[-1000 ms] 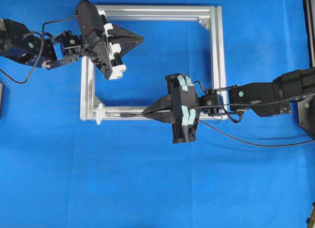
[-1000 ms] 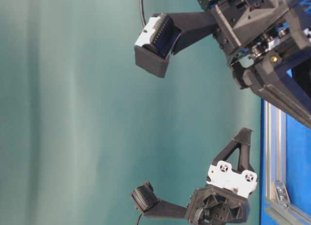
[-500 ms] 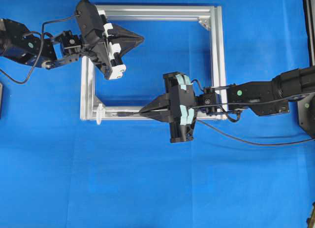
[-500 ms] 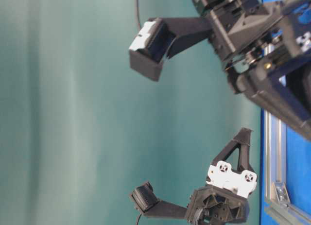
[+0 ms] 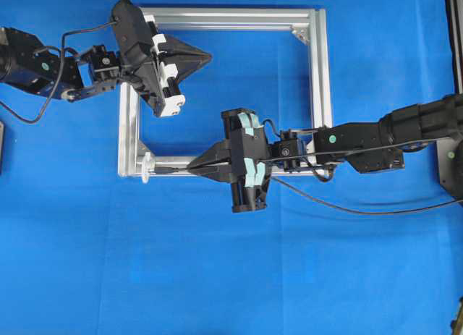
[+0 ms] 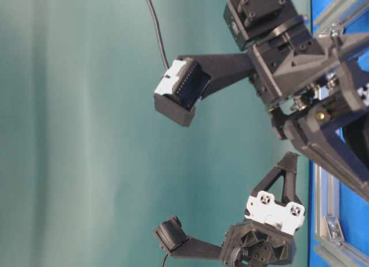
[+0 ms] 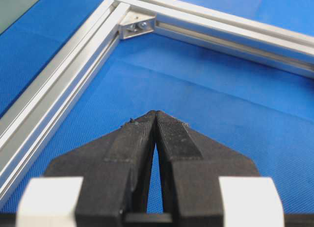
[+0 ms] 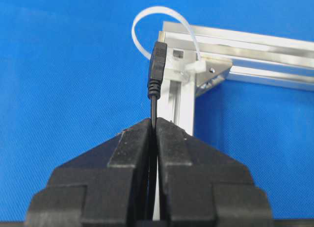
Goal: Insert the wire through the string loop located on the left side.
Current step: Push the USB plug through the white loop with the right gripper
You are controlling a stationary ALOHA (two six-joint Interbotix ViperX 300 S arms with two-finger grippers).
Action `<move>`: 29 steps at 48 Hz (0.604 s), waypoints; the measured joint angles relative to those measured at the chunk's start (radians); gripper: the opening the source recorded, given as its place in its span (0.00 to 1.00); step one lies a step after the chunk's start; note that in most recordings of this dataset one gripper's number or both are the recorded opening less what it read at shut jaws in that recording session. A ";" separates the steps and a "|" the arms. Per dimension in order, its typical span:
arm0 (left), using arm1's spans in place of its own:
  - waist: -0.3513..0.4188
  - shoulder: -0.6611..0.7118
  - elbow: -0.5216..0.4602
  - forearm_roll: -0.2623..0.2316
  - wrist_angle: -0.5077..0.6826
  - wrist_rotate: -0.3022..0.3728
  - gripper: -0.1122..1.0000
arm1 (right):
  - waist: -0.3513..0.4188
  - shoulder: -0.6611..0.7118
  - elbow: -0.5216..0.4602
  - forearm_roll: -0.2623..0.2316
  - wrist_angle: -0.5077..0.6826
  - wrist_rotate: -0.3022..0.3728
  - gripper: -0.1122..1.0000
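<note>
The right gripper [image 5: 194,165], jaws clamped on the wire [image 8: 153,109], has moved left along the frame [image 5: 322,82] rail over the last second, bringing the plug's tip to the mouth of the loop [image 8: 162,26] at the frame's near-left corner. Insertion looks imminent. The loop is thin, translucent plastic; the wire matte black. The left gripper [image 5: 205,58] hovers with jaws shut and empty over the blue surface [image 5: 217,277].

- No text, label, brand name, number or sign can be read in any of the views.
- The white parts on the left gripper [image 5: 205,58] carry no print.
- The pale green tape pieces on the right gripper [image 5: 192,166] are blank.
- The silver frame [image 5: 322,82] shows no marking.
</note>
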 measured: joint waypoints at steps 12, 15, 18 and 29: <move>0.000 0.000 0.000 0.002 0.002 -0.002 0.10 | 0.000 0.006 -0.008 0.000 0.003 0.000 0.10; -0.002 0.000 0.000 0.000 0.002 0.000 0.10 | 0.000 0.006 -0.008 0.000 0.003 0.000 0.10; 0.000 0.000 0.000 0.000 0.002 0.000 0.10 | 0.000 0.006 -0.008 0.000 0.003 0.000 0.10; 0.000 0.000 0.000 0.000 0.002 0.000 0.10 | 0.000 0.006 -0.008 0.002 0.003 0.000 0.10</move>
